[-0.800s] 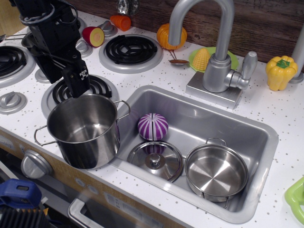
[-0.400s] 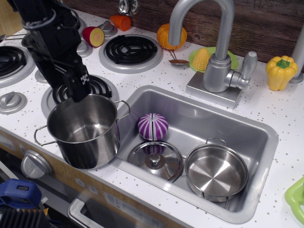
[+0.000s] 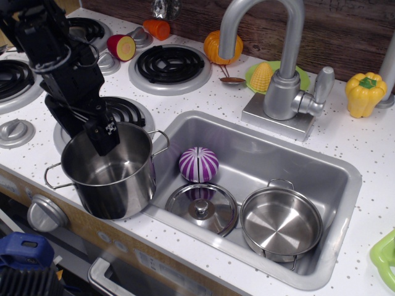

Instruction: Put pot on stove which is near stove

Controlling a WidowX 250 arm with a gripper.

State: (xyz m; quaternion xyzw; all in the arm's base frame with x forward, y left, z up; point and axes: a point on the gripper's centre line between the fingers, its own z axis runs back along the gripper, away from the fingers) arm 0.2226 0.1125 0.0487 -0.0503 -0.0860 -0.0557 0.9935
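Observation:
The tall shiny steel pot (image 3: 114, 176) stands upright at the counter's front edge, left of the sink, with wire loop handles on both sides. The nearest stove burner (image 3: 126, 111), a black coil in a silver rim, lies just behind it, partly hidden by my arm. My black gripper (image 3: 89, 134) hangs over the pot's back-left rim. One finger (image 3: 105, 137) with a white sticker dips just inside the rim, and the other seems to be outside it. The jaws look open across the rim.
The sink (image 3: 321, 154) on the right holds a purple striped ball (image 3: 199, 164), a flat lid (image 3: 201, 208) and a shallow pan (image 3: 281, 223). More burners (image 3: 170, 65) lie behind. A halved fruit (image 3: 121, 47), faucet (image 3: 281, 68), yellow pepper (image 3: 365, 92) and knobs (image 3: 15, 131) surround them.
My gripper has come almost straight down towards the pot. Its stickered finger now reaches inside the back rim. The pot has not moved.

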